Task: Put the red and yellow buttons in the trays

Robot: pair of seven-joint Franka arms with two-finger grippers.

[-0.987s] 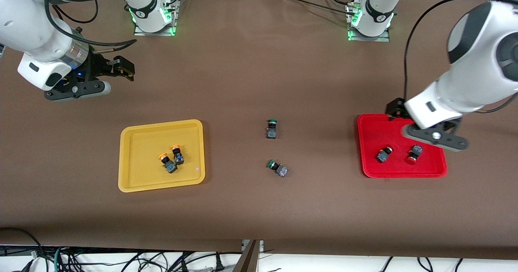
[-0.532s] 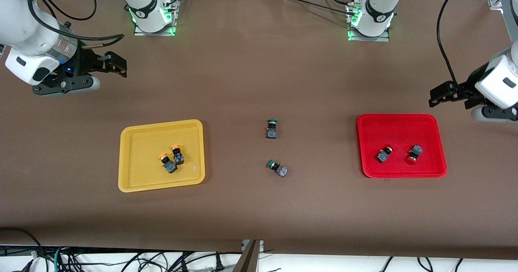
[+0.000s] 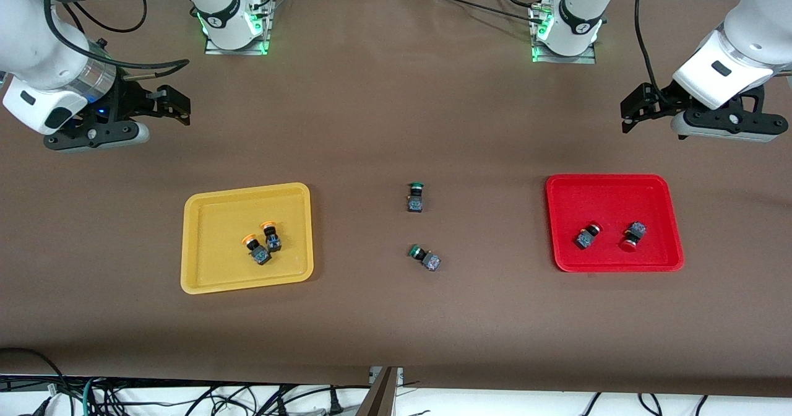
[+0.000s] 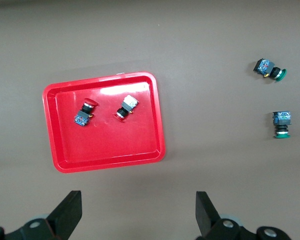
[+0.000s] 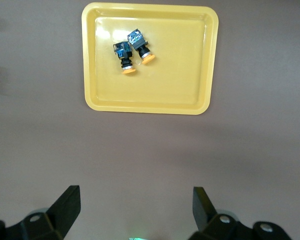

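The yellow tray (image 3: 204, 267) holds two yellow-capped buttons (image 3: 253, 250) (image 3: 270, 235) lying side by side. The red tray (image 3: 609, 193) holds two red-capped buttons (image 3: 586, 235) (image 3: 633, 235), apart from each other. My left gripper (image 3: 630, 114) is open and empty, up over bare table cloth beside the red tray. Its wrist view shows its gripper (image 4: 138, 212), the red tray (image 4: 115, 145) and both red buttons (image 4: 84, 112) (image 4: 125, 107). My right gripper (image 3: 179, 106) is open and empty over bare cloth at the right arm's end. Its wrist view shows its gripper (image 5: 135, 207), the yellow tray (image 5: 155, 95) and the yellow buttons (image 5: 124, 57) (image 5: 141, 47).
Two green-capped switches (image 3: 415, 196) (image 3: 424, 257) lie on the brown cloth between the trays; they also show in the left wrist view (image 4: 270, 70) (image 4: 282, 122). The arm bases stand along the table's edge at the robots' side.
My left gripper has left the red tray, swung out toward the left arm's end, and now hangs over bare cloth beside the tray. My right gripper drifted slightly outward. The buttons have not moved.
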